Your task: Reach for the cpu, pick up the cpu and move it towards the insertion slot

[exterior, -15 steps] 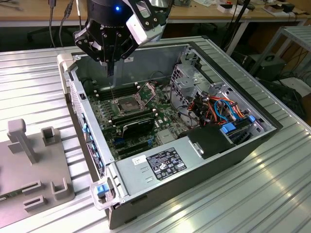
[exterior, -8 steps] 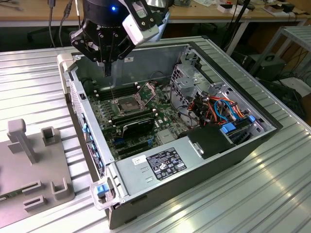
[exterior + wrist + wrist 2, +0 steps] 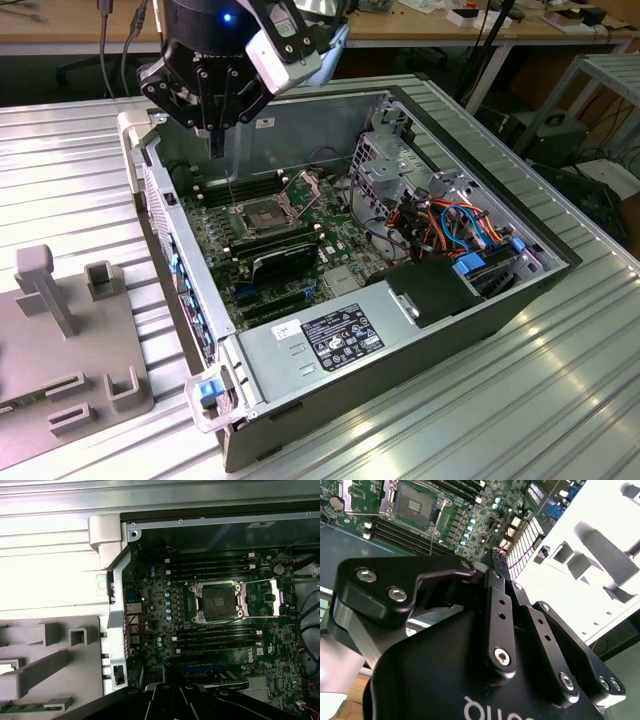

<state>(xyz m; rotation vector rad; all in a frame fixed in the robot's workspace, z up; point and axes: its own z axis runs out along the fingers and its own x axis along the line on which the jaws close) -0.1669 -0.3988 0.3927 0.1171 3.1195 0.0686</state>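
I see my end effector (image 3: pixel 214 126) hovering above the open computer case (image 3: pixel 320 115), its fingers closed on nothing, insertion slot (image 3: pixel 262 212) lower down on the green motherboard (image 3: pixel 335 250), dark centre facing up, bracket (image 3: pixel 274 596) swung open

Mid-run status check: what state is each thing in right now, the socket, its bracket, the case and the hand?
insertion slot: uncovered, dark centre bare, no chip seated.
hinged bracket: swung open, lying beside the slot.
computer case: on its side, panel off, motherboard exposed.
hand: hovers over the open case, above the motherboard.
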